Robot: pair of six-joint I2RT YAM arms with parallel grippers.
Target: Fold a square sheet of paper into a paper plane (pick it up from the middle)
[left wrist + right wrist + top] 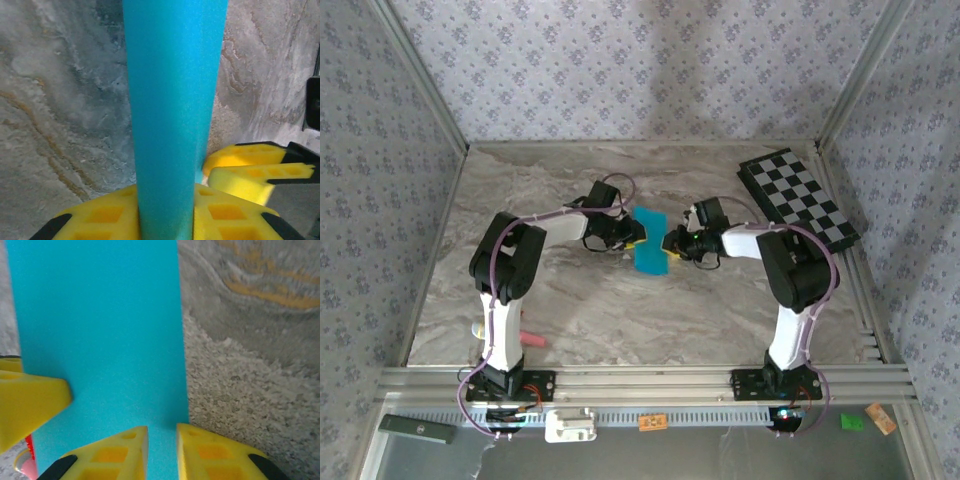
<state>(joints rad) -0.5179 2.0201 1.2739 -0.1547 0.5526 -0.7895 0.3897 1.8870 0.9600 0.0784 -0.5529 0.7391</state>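
The square sheet of paper (650, 250), bright cyan-blue, is held up off the marble table between both grippers near the middle. In the left wrist view the paper (172, 100) rises as a narrow bowed strip from between the yellow fingers of my left gripper (165, 205), which is shut on it. My right gripper (161, 440) has its jaws drawn close with the paper (100, 330) filling the thin gap, near the sheet's right edge. From above, the left gripper (634, 236) and the right gripper (671, 242) face each other across the sheet.
A black-and-white checkered board (800, 198) lies at the back right by the wall. A small pink object (533, 341) rests near the left arm's base. Patterned walls close in three sides, and a metal rail (650, 378) runs along the front.
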